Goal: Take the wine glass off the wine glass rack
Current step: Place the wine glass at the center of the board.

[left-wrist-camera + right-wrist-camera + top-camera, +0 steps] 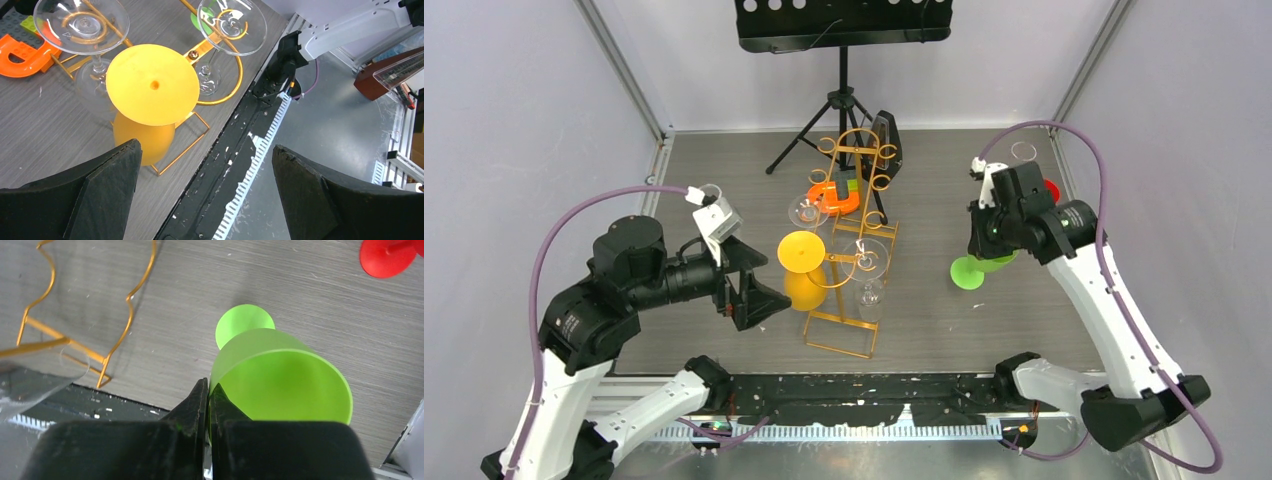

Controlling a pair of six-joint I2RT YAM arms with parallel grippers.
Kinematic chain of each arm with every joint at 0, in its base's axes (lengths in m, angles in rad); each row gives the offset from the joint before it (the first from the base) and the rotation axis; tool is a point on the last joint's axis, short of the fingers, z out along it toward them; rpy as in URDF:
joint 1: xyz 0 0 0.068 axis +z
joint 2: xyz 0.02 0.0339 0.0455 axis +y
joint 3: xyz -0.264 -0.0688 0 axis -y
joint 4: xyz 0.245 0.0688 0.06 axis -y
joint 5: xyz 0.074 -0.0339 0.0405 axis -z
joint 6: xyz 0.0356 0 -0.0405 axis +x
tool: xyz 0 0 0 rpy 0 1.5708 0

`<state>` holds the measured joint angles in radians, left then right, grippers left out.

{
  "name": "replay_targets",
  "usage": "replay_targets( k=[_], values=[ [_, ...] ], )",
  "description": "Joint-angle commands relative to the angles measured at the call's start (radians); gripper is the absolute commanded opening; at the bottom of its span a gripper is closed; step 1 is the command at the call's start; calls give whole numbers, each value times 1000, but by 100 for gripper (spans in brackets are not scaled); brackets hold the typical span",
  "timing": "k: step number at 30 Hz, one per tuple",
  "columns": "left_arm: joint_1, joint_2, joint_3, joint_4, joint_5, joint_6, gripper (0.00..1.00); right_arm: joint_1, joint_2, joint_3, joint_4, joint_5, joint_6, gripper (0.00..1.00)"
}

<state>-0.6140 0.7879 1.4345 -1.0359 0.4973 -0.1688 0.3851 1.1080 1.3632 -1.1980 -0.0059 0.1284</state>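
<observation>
The gold wire wine glass rack [852, 262] stands mid-table. A yellow wine glass [802, 262] hangs upside down on its left side, and clear glasses [866, 258] hang on it too. My left gripper [764, 295] is open and empty, just left of the yellow glass [150, 85], which sits beyond its fingertips [131, 150] in the left wrist view. My right gripper [996, 252] is right of the rack, shut on the rim of a green wine glass [972, 270]. That glass [280, 375] is tilted, its foot towards the table; I cannot tell whether it touches.
A black tripod music stand [844, 30] and a dark wedge-shaped object [887, 140] stand behind the rack. An orange block piece [834, 198] lies by the rack's far end. A red glass [1051, 190] and a clear glass [1024, 152] stand at the far right.
</observation>
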Motion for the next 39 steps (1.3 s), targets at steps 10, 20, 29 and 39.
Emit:
replay_targets(
  k=[10,20,29,39],
  values=[
    [-2,3,-38,76,5,-25,99,-289,111,-116,253,47,-37,5],
    [-2,-11,-38,69,-22,-16,99,-414,212,-137,325,54,-38,6],
    [-1,-25,-38,59,-58,-9,100,-424,274,-127,335,62,-45,7],
    [-2,-10,-19,45,-79,-13,99,-425,284,-113,325,83,-42,24]
  ],
)
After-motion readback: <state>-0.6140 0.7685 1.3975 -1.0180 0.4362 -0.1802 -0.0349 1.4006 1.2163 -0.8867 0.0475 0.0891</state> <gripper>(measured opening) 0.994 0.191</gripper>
